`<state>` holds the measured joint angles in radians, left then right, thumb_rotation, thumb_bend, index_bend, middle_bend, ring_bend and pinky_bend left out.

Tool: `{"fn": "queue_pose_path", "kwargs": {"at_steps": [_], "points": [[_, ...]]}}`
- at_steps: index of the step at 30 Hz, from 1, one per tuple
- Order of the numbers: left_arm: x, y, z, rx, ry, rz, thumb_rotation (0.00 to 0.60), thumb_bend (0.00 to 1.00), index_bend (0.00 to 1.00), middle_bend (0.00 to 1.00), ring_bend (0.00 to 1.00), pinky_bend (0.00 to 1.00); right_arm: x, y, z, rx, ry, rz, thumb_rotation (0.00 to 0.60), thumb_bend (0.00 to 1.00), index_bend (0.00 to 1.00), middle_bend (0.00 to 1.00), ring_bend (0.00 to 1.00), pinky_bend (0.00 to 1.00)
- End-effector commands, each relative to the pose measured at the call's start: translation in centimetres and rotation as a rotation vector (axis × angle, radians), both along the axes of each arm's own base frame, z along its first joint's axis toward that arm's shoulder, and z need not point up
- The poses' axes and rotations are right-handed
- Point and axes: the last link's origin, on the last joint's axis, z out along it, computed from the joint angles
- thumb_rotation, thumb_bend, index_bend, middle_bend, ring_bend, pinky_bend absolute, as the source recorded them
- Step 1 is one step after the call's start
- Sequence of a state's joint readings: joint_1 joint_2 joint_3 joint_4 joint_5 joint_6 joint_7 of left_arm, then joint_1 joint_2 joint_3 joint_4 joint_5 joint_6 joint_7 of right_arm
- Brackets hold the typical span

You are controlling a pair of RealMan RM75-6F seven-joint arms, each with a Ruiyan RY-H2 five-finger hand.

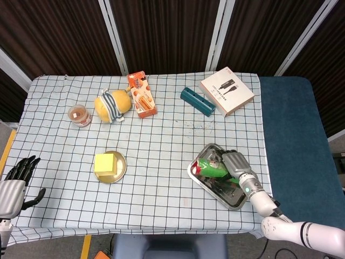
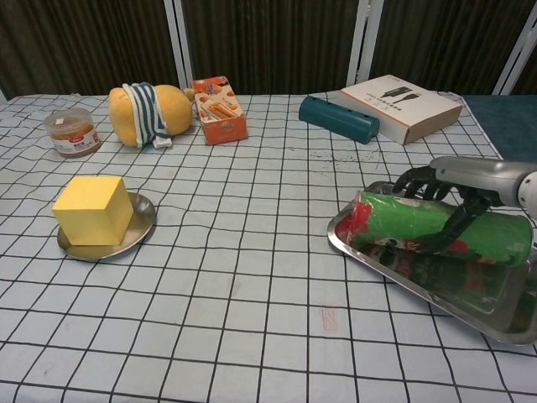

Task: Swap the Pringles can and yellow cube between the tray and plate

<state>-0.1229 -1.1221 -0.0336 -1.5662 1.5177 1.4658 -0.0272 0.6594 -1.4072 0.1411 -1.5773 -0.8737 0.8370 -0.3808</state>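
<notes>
A green Pringles can [image 1: 209, 169] [image 2: 401, 220] lies on its side in the steel tray [image 1: 233, 199] [image 2: 394, 270] at the front right. My right hand [image 1: 234, 162] [image 2: 457, 189] is over the can, fingers curled round its far side and thumb pressed on its near side, gripping it. The yellow cube [image 1: 105, 163] [image 2: 92, 208] sits on the small round plate [image 1: 121, 171] [image 2: 144, 223] at the front left. My left hand [image 1: 16, 182] hangs over the table's left front corner, fingers spread and holding nothing; the chest view does not show it.
Along the back stand a small jar [image 1: 80, 115] [image 2: 71, 132], a yellow plush with a striped cloth [image 1: 111, 105] [image 2: 147, 113], an orange snack box [image 1: 142, 95] [image 2: 219, 109], a teal case [image 1: 197, 100] [image 2: 339, 118] and a white box [image 1: 227, 90] [image 2: 401, 96].
</notes>
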Motion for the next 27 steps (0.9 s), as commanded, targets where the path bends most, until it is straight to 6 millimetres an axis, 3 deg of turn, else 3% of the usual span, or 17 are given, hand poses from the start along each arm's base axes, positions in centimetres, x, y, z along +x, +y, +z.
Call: {"fn": "queue_pose_path", "kwargs": {"at_steps": [1,8,13,20,24,25,26,27], "points": [[0.0,0.0,0.0,0.000,-0.001,0.000,0.600,0.36,0.00,0.05,0.00,0.17,0.0,-0.1,-0.2,-0.014,0.006,0.006,0.600,0.06,0.47,0.44,0.50,0.49],[0.0,0.0,0.1,-0.001,-0.003,0.000,0.600,0.35,0.00,0.05,0.00,0.17,0.1,-0.3,-0.2,-0.093,0.010,0.039,0.600,0.08,0.75,0.65,0.71,0.70],[0.0,0.0,0.0,-0.005,0.001,0.001,0.600,0.36,0.00,0.05,0.00,0.17,1.6,-0.7,0.4,-0.143,-0.053,0.077,0.600,0.12,0.81,0.69,0.76,0.74],[0.1,0.0,-0.1,-0.010,0.013,0.003,0.600,0.36,0.00,0.05,0.00,0.17,7.1,-2.2,0.8,-0.182,-0.114,0.238,0.600,0.12,0.81,0.69,0.76,0.74],[0.1,0.0,-0.1,-0.010,0.015,0.003,0.600,0.36,0.00,0.05,0.00,0.17,8.2,-2.5,0.6,-0.178,-0.103,0.272,0.600,0.13,0.82,0.70,0.76,0.74],[0.1,0.0,-0.1,-0.010,0.017,0.004,0.600,0.35,0.00,0.05,0.00,0.17,9.4,-2.8,0.3,-0.176,-0.114,0.300,0.600,0.14,0.83,0.70,0.76,0.74],[0.0,0.0,0.0,-0.006,0.017,0.009,0.600,0.36,0.00,0.05,0.00,0.17,11.9,-3.1,-0.8,-0.145,-0.130,0.363,0.600,0.15,0.83,0.71,0.77,0.74],[-0.1,0.0,0.1,-0.004,0.018,0.011,0.600,0.35,0.00,0.05,0.00,0.17,12.8,-3.8,-1.3,-0.141,-0.117,0.384,0.600,0.15,0.84,0.71,0.77,0.74]]}}
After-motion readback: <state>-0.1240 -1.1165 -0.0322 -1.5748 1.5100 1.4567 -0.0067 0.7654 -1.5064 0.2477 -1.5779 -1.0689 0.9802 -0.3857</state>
